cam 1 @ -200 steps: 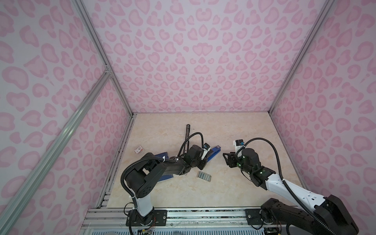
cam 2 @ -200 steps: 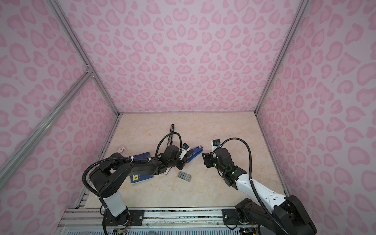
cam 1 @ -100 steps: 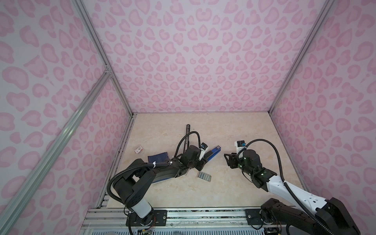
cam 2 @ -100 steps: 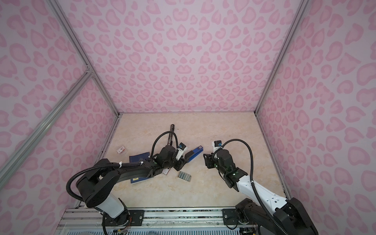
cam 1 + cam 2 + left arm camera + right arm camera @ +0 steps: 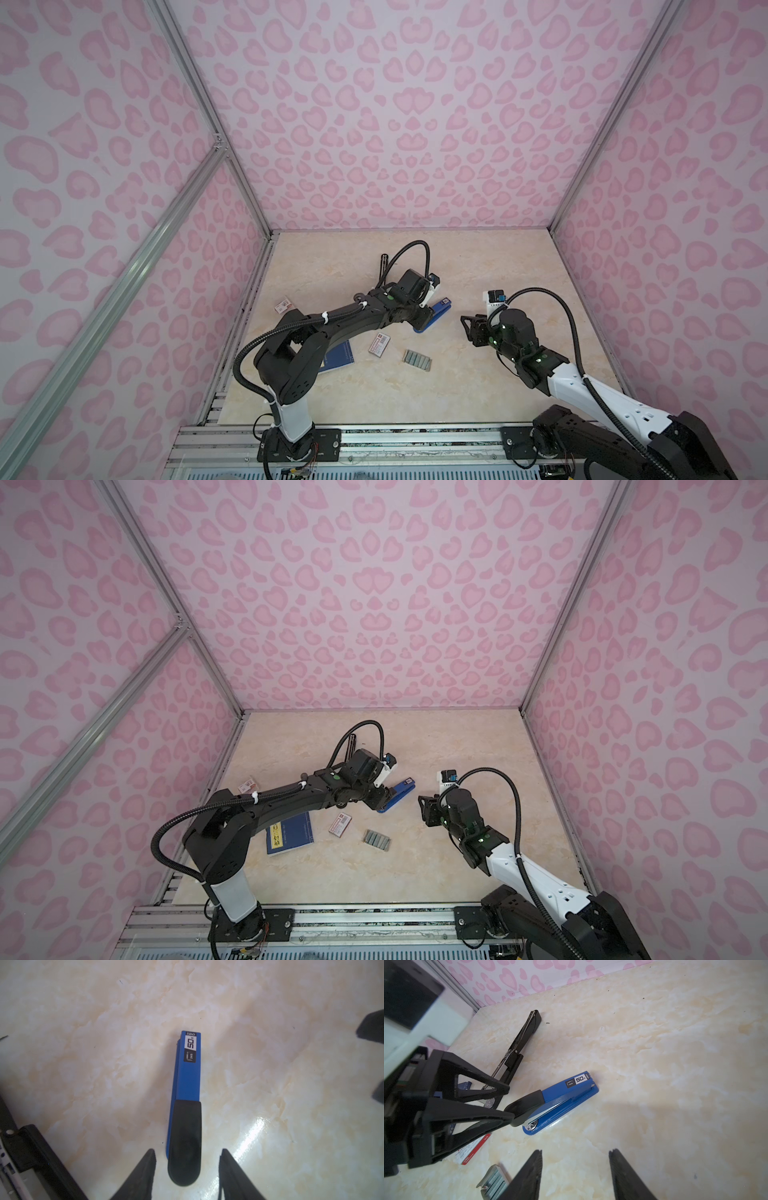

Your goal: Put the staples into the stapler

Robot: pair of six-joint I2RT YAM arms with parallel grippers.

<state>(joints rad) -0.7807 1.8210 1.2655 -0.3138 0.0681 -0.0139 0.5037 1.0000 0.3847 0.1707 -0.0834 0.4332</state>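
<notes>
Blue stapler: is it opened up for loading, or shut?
Shut. In the right wrist view the blue stapler has its top arm folded down along the base; the left gripper straddles its black end with open fingers.

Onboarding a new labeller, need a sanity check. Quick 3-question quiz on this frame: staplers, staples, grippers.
1. True or false: the staples lie loose on the table, in neither gripper.
2. At the black end of the blue stapler, the left gripper is: A) shut on it; B) open, a finger on each side; C) open, off over the staples.
3. Which colour of stapler lies opened out flat?

Key: 1 true; 2 B; 3 the black stapler.
</notes>
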